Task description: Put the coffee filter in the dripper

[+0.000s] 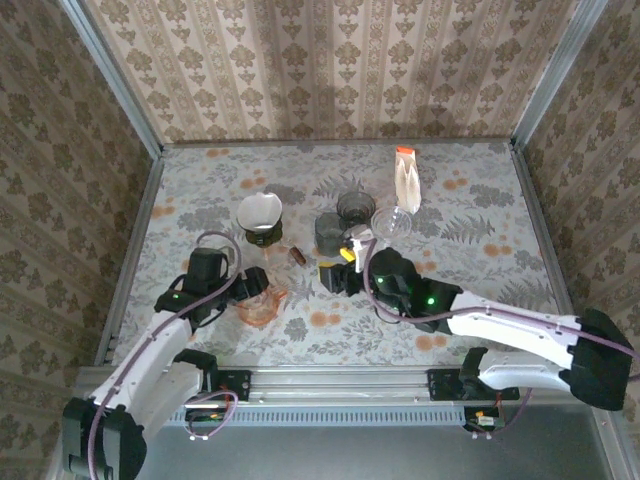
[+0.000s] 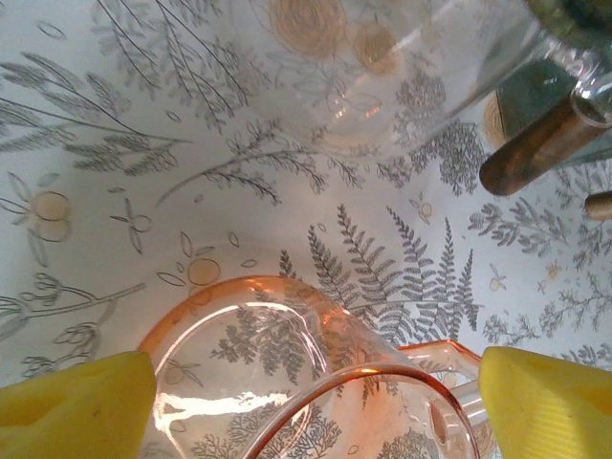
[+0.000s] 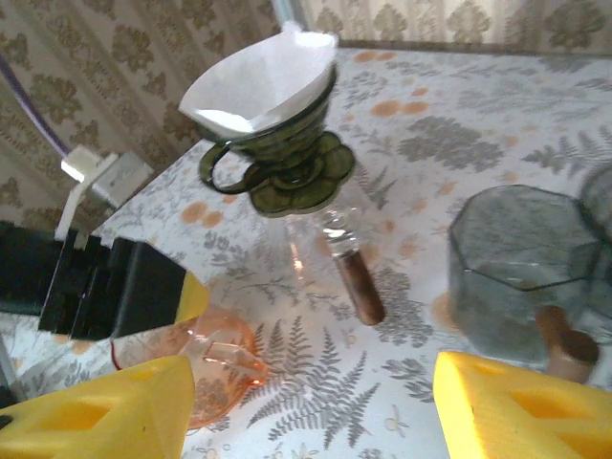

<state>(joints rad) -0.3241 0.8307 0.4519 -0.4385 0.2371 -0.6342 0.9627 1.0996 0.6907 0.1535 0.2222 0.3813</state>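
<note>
Evidently the coffee filter (image 3: pixel 253 91) sits inside the green dripper (image 3: pixel 287 143), upper left of the right wrist view; placement appears complete. Right gripper (image 3: pixel 316 402) stands open, empty. Left gripper (image 2: pixel 316 402) straddles a pink glass (image 2: pixel 287 344); it does not grip it yet.

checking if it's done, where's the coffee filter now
Top view: the coffee filter sits inside the green dripper, left of centre, just beyond the left gripper.

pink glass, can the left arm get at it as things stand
Probably yes: the left gripper is open, its pads either side of the pink glass, nothing else between.
</note>
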